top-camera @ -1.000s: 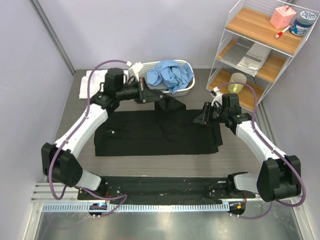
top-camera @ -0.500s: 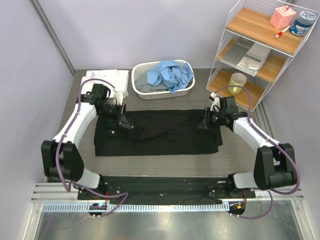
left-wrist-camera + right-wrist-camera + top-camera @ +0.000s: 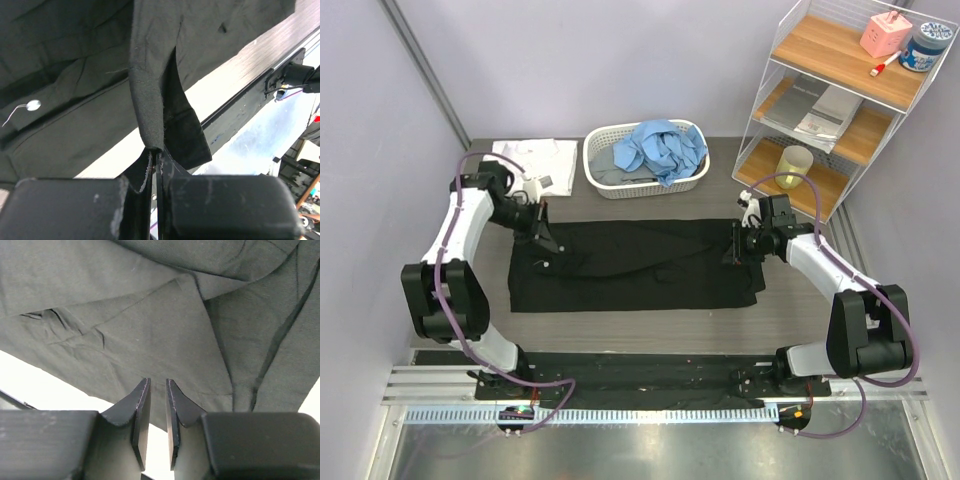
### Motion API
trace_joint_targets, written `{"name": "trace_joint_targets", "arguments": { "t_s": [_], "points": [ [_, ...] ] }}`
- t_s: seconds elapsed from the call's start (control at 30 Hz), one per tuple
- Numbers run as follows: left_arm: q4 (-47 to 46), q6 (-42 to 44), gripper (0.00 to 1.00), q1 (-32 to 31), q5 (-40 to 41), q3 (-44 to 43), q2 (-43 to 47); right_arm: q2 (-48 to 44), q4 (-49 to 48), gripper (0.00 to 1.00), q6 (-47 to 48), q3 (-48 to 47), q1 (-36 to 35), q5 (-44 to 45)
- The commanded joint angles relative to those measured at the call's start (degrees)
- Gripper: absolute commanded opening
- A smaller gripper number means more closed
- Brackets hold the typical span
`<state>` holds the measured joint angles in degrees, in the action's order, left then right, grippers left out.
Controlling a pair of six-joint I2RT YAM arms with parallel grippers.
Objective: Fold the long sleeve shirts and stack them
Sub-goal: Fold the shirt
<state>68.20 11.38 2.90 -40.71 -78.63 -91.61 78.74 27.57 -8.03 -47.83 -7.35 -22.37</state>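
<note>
The black long sleeve shirt (image 3: 640, 275) lies spread across the grey table, folded into a wide band. My left gripper (image 3: 542, 236) is at the shirt's left end, shut on a lifted fold of its black cloth (image 3: 150, 100); a white button (image 3: 33, 105) shows beside it. My right gripper (image 3: 734, 246) hovers over the shirt's right end (image 3: 150, 315), jaws a narrow gap apart with nothing between them. A folded white shirt (image 3: 538, 160) lies at the back left. The light blue shirt (image 3: 662, 148) sits crumpled in the basket.
The white slatted basket (image 3: 612, 186) stands just behind the black shirt. A wire shelf unit (image 3: 825, 100) with a yellow cup (image 3: 795, 162) rises at the right. A black mat (image 3: 640, 372) and metal rail run along the near edge.
My left arm has swung from beside the basket to the shirt's left end, drawing the black cloth with it. The right gripper's jaws have narrowed, staying near the right end.
</note>
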Motion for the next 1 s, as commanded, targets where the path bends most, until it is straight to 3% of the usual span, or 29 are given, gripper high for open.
{"name": "trace_joint_targets", "arguments": {
  "t_s": [0.0, 0.33, 0.43, 0.5, 0.63, 0.77, 0.97],
  "points": [
    [3.1, 4.4, 0.00, 2.7, 2.2, -0.4, -2.8, -2.1, 0.8, 0.24, 2.7, -1.5, 0.2, 1.1],
    [-3.0, 8.5, 0.01, 3.8, 10.6, 0.9, -8.7, -4.1, 4.9, 0.25, 7.8, -3.2, 0.2, -4.1],
    [-5.8, 8.8, 0.06, 3.9, 13.3, 0.9, -9.6, -4.0, 5.8, 0.29, 9.6, -3.7, 0.2, -5.7],
    [-6.9, 8.9, 0.24, 4.2, 16.2, 0.5, -10.8, -3.6, 6.4, 0.30, 10.1, -4.0, 0.2, -6.6],
    [-8.0, 10.2, 0.43, 5.5, 18.0, 0.0, -9.3, -1.8, 7.8, 0.31, 11.9, -5.0, 0.1, -5.4],
    [-9.3, 15.6, 0.70, 6.0, 17.3, 0.8, -3.6, 0.1, 8.8, 0.31, 14.0, -6.8, -0.8, -2.2],
    [-13.5, 16.4, 0.83, 6.0, 13.8, 1.9, 8.7, 3.3, 11.4, 0.33, 19.6, -13.1, -4.2, 5.0]
  ]
}}
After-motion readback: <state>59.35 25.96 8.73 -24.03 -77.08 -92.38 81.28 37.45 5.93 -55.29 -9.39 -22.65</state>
